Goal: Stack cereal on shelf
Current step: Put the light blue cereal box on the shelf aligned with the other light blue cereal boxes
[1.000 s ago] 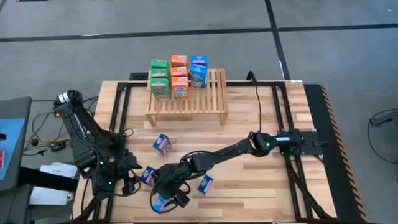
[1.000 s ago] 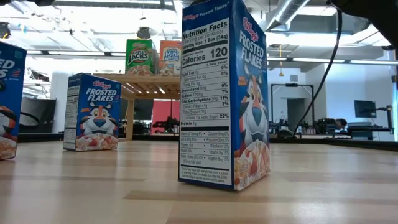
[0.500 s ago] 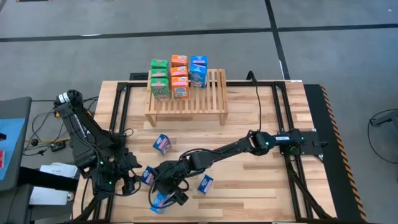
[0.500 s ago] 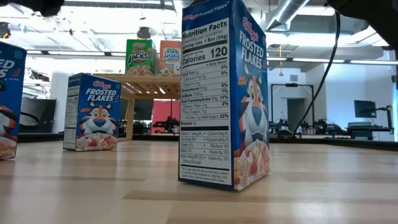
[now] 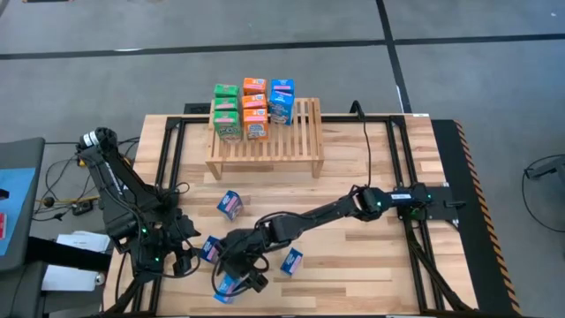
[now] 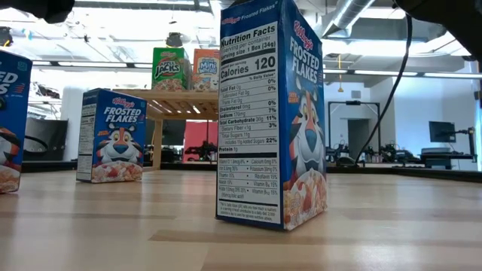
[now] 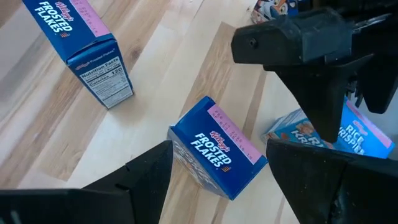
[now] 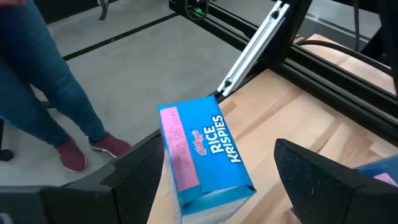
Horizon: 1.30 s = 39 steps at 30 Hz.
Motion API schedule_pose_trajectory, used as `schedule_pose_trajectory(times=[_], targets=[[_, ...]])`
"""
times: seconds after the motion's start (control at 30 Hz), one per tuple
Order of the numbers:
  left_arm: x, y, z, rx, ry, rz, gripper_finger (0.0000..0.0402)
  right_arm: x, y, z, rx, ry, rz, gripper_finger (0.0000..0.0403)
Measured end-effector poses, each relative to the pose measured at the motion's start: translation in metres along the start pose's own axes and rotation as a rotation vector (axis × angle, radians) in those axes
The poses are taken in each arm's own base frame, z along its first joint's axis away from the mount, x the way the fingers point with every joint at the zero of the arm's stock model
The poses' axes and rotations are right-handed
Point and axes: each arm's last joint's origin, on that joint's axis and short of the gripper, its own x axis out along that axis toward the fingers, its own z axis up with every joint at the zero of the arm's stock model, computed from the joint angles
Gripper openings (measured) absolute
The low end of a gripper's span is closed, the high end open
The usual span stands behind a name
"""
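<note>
Open right gripper (image 8: pixel 214 180) straddling Rice Krispies box (image 8: pixel 202 158), left gripper (image 7: pixel 214 180) open over Frosted Flakes box (image 7: pixel 217 148)

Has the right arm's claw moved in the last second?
Yes, slightly: the right claw slid toward the table's left near corner, over the Rice Krispies box.

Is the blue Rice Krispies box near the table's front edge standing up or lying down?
Upright. The blue Rice Krispies cardboard box stands on end on the wooden table, pink top flap up, between the right gripper's open fingers.
</note>
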Motion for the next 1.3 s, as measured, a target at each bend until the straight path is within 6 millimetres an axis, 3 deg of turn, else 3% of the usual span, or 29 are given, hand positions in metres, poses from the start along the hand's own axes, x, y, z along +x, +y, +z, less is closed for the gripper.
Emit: schedule_pose_trajectory(times=[0.3, 0.43, 0.6, 1.3], targets=[[0.000, 0.000, 0.000, -0.002, 0.001, 0.003, 0.0250, 0.000, 0.000, 0.000, 0.013, 0.003, 0.002, 0.0329], [0.000, 0.000, 0.000, -0.001, 0.001, 0.004, 0.0250, 0.013, -0.001, -0.015, 0.062, -0.011, 0.045, 0.0329], [0.000, 0.001, 0.000, 0.005, 0.000, 0.005, 0.0250, 0.016, 0.000, -0.016, 0.073, -0.022, 0.055, 0.0329], [0.000, 0.002, -0.001, -0.007, 0.000, 0.023, 0.0250, 0.009, 0.009, -0.001, -0.027, -0.022, 0.049, 0.0329]])
